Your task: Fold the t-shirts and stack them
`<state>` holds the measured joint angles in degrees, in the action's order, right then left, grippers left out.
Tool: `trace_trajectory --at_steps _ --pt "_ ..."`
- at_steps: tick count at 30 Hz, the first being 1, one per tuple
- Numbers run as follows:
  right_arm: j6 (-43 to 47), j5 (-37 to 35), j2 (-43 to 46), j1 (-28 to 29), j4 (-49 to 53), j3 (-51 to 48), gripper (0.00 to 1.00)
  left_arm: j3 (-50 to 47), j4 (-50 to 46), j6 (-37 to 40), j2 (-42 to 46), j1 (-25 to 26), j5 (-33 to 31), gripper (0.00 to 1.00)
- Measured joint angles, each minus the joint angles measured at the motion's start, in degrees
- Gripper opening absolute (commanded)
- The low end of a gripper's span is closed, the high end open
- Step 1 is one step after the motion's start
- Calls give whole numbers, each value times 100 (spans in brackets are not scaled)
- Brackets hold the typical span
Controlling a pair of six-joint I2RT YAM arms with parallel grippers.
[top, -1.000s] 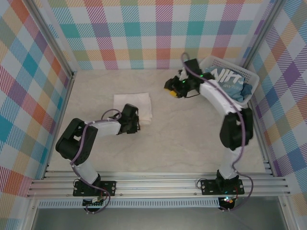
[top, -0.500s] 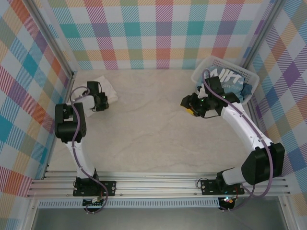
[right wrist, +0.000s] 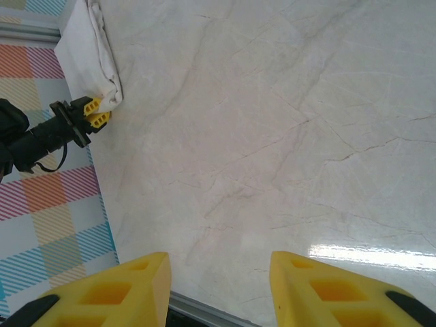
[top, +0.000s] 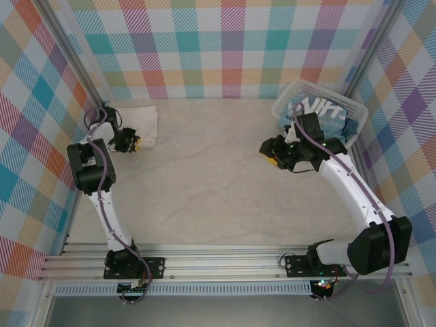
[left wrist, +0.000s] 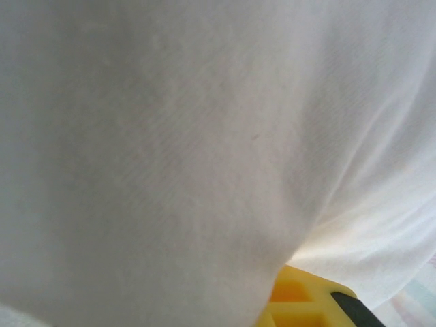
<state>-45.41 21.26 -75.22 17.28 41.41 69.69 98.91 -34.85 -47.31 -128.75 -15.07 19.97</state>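
We count two t-shirts. Far left, the left gripper (top: 131, 142) pinches the near edge of the folded, soft cream-white t-shirt (top: 146, 121). Our right gripper (right wrist: 218, 286) stands part open, empty. Far right, the lettered light blue t-shirt (top: 325, 112) lies crumpled in one slatted plastic basket (top: 278, 107).

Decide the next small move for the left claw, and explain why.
Probably open the left claw and let go of the white t-shirt: it lies folded on the table by the far-left corner, while the blue t-shirt waits in the basket near the open, empty right claw.
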Motion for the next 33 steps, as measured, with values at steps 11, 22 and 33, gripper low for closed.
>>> trace_trajectory --at_steps 11,22,33 --pt "-20 63 -155 7 -11 0 42 1598 -787 175 -863 -9 46 23" --pt "-17 63 -2 35 11 -39 48 1082 -756 136 -334 0 101 99" --pt "254 -671 393 33 -363 -223 100 -122 -662 -44 3346 448 -745 75"
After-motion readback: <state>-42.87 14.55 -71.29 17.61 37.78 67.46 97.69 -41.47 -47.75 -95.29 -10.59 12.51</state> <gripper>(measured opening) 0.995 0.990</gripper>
